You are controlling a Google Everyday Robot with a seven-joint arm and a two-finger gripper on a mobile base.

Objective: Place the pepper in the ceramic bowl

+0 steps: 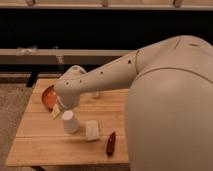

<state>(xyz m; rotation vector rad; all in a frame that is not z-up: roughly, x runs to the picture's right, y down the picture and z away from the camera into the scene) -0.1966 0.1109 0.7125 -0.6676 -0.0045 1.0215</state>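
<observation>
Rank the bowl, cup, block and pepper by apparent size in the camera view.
1. Ceramic bowl: likely largest, though half hidden behind the arm; the hand hangs at its near edge.
2. White cup and pale block: alike.
3. Pepper: smallest.

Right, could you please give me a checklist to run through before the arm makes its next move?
1. Slim dark red pepper lies free on the wooden table: ok.
2. Shallow orange-red ceramic bowl empty: cannot tell; the arm hides part.
3. Pepper under the gripper: not ok; the gripper hangs by the bowl.
4. Path to the pepper open: not ok; upturned white cup and pale rectangular block stand between.
</observation>
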